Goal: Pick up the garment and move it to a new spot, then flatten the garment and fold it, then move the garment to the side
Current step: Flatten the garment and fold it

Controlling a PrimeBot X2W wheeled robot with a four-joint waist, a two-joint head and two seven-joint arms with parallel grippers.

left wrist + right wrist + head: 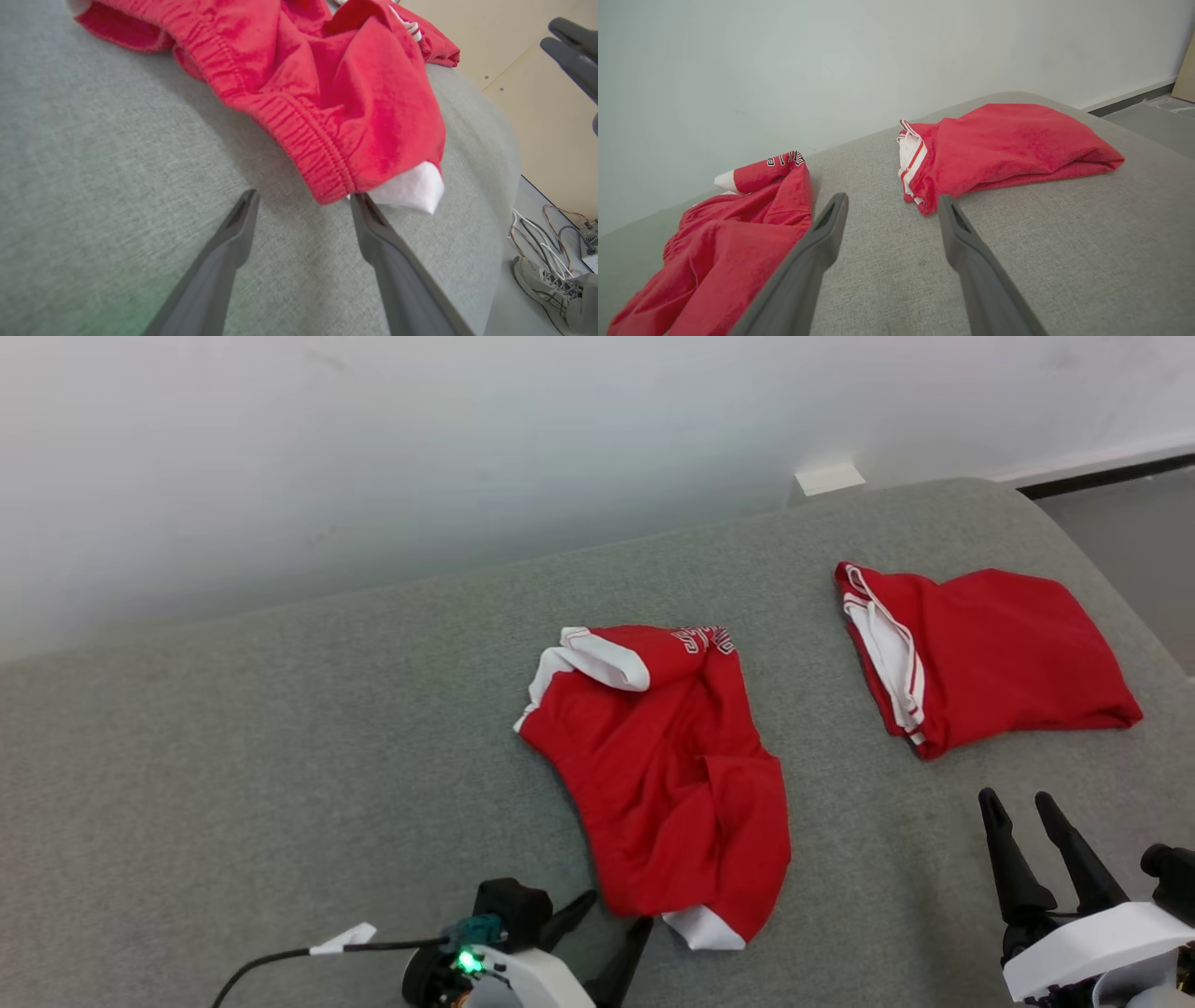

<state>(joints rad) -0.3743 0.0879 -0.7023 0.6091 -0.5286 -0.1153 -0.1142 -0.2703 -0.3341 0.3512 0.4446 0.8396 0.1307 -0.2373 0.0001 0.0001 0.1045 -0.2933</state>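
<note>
Finds the left pincer (616,912) lowest in the head view, at the near edge of the grey fabric-covered table (280,756), fingers spread, with bare grey cloth between them. Notes a green light (464,961) lit on its wrist and a black cable (280,954) with a white tag trailing off to the left. Places one fingertip (362,203), in the left wrist view, right at the elastic band and white corner of the garment (663,775); cannot confirm contact. Finds the right pincer (1017,797) at the lower right, likewise spread, fingers pointing up the table, well apart from the garment. Locates the garment, red shorts with white trim, crumpled at the middle of the table just beyond the left pincer, with a white cuff turned up at its far end beside lettering too small to read. Records a second red garment (990,653), folded flat with white striped edges stacked along its left side, farther back and to the right, apart from the first. Registers a pale wall (373,448) behind the table's far edge. Picks up, in the left wrist view, a shoe (542,284) and loose wires (537,233) on the floor past the table's side.
</note>
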